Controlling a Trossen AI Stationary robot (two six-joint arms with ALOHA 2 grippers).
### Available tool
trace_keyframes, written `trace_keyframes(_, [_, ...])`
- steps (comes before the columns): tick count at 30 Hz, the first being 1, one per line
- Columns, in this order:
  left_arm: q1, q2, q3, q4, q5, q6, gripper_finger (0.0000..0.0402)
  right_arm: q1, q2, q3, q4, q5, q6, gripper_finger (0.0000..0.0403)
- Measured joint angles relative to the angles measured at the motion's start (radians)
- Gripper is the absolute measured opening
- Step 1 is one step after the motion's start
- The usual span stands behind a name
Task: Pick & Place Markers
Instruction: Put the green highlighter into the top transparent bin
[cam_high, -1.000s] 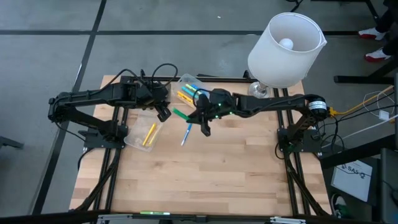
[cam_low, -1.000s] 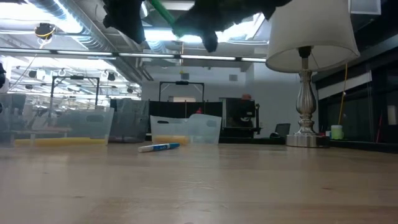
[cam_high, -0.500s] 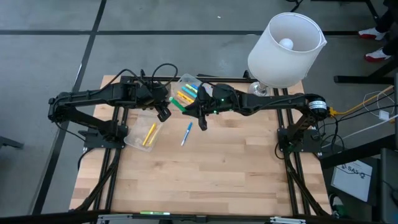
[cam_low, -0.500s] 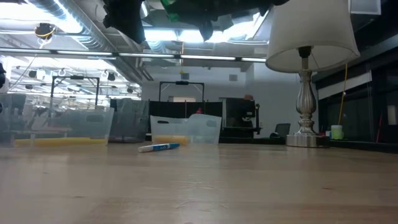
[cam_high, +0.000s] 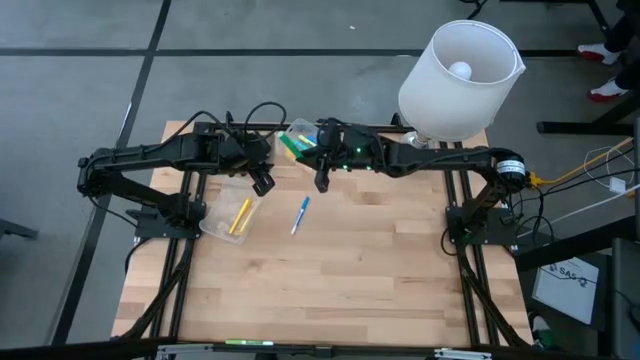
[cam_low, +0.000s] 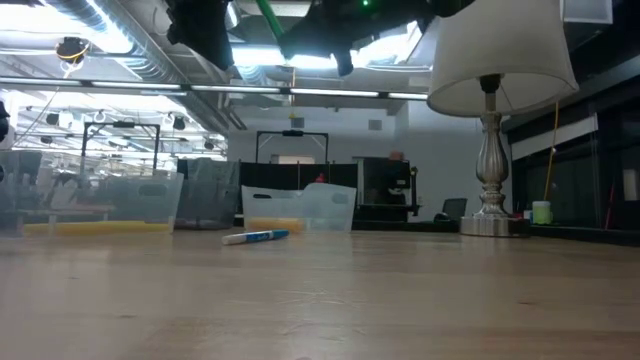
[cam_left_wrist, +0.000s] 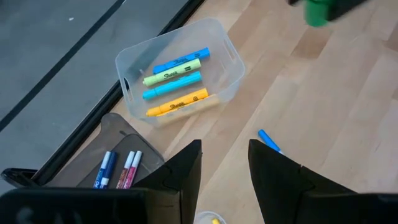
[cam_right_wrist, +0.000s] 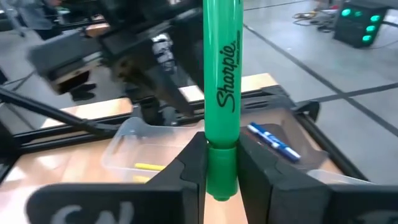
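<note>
My right gripper (cam_high: 308, 155) is shut on a green marker (cam_right_wrist: 221, 74) high over the far middle of the table, beside a clear container (cam_left_wrist: 180, 71) that holds several blue, green and orange markers. In the low view that marker (cam_low: 272, 25) slants near the picture's top. A blue marker (cam_high: 300, 213) lies flat on the wood. A second clear container (cam_high: 230, 213) at the left holds a yellow marker. My left gripper (cam_left_wrist: 225, 155) hangs open and empty above that side. My right gripper pinches the green marker's narrower end section (cam_right_wrist: 221, 177) between its two fingers (cam_right_wrist: 189, 168). The rest of the marker sticks out ahead of the fingers, pointing toward the table's far left. It is lifted well clear of the table and slants.
A lamp with a white shade (cam_high: 460, 80) stands at the far right corner on a metal base (cam_low: 490, 225). A dark tray with a few more markers (cam_left_wrist: 118, 171) lies near the far left edge. The near half of the wooden table (cam_high: 330, 290) is bare wood.
My right gripper has carried the green marker toward the table's far edge and a little up, to the far clear container, tipping closer to level. The marker stays pinched. The blue marker on the wood has not moved.
</note>
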Motion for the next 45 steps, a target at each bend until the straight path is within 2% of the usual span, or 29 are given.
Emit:
trace_keyframes(14, [0.000,0.000,0.000,0.000,0.023,0.008,0.0127,-0.011,0.024,0.000,0.006,0.142,-0.001,0.0064])
trace_keyframes(28, [-0.009,0.000,0.000,0.000,0.045,-0.027,0.0127,-0.061,0.077,0.000,0.001,0.144,0.140,0.0064])
trace_keyframes(45, [-0.032,0.001,0.000,0.001,0.015,-0.029,0.0127,-0.153,0.078,0.000,-0.182,0.105,0.268,0.0064])
